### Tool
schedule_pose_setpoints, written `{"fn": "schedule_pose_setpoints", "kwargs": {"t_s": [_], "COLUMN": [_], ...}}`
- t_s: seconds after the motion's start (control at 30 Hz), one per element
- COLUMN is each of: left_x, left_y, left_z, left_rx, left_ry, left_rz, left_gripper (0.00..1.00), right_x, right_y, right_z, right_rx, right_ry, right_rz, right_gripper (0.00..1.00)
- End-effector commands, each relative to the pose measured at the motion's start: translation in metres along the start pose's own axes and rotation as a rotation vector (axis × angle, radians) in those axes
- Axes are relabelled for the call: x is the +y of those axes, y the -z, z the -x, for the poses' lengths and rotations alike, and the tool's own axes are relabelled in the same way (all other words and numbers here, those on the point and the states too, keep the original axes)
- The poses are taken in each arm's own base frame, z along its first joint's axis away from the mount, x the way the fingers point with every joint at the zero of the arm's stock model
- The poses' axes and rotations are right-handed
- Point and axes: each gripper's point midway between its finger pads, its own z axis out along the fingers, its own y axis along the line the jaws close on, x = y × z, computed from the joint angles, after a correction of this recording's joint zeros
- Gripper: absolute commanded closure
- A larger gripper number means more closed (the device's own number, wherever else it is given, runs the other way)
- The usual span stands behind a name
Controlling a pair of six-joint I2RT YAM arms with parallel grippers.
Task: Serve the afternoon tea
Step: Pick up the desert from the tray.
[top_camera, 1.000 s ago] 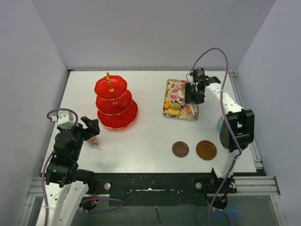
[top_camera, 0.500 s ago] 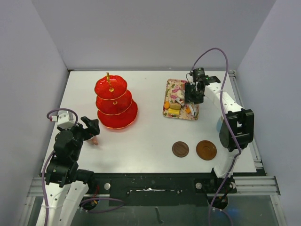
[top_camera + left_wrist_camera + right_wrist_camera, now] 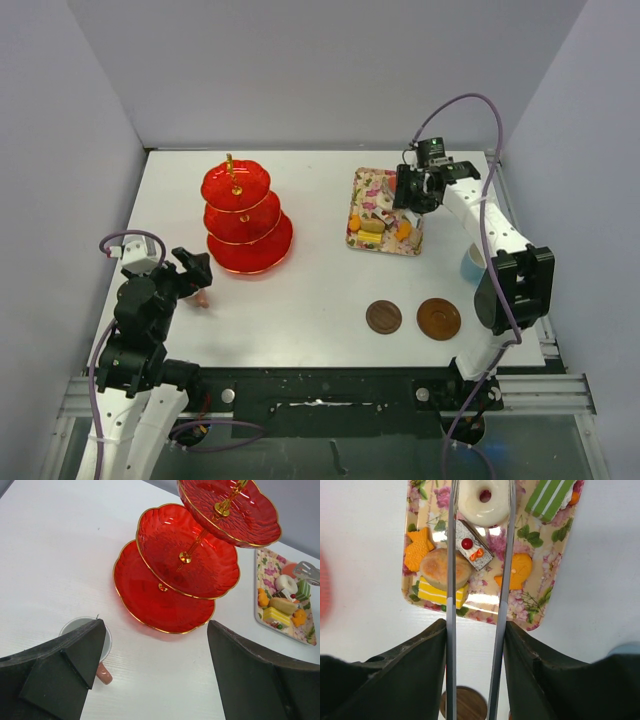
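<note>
- Three-tier stand (image 3: pixel 245 215): red, translucent, gold-rimmed. Stood upright, upper left of centre.
- Cakes and sweets (image 3: pixel 380 225): small, colourful. Laid on floral tray (image 3: pixel 367 183), upper right.
- Left saucer (image 3: pixel 383 317), right saucer (image 3: pixel 438 318): round, brown. Set side by side, lower right.
- Pink cup (image 3: pixel 202 297): placed at left, just below the stand.
- Light-blue cup (image 3: pixel 470 262): right edge, partly hidden.

Probably a lab: white table (image 3: pixel 320 290) boxed by plain grey walls (image 3: pixel 330 70).

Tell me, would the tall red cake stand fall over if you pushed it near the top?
Probably it would tip rather than slide: the red stand is tall, with three plates on one thin gold post. Its bottom plate is the widest, so a low push likely just slides it. The see-through plates look hard, so a fall might crack them.
</note>
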Motion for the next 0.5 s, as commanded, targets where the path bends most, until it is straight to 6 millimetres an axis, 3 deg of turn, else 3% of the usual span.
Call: {"fn": "schedule_pose_setpoints", "kwargs": {"t_s": [0.0,0.47], "left_x": [-0.010,-0.010], "left_y": [0.000,0.001], "left_z": [0.016,0.016], "left_rx": [-0.061,-0.063], "left_ry": [0.015,0.015], "left_rz": [-0.039,-0.040], "left_gripper": [0.18,0.18], "right_x": [0.015,0.011], "right_y": [0.016,0.006], "right_z": [0.019,0.010], "right_rx": [-0.093,-0.035], "right_ry": [-0.002,0.015], "right_rz": [0.057,-0.004], "right_gripper": [0.56,0.54]}}
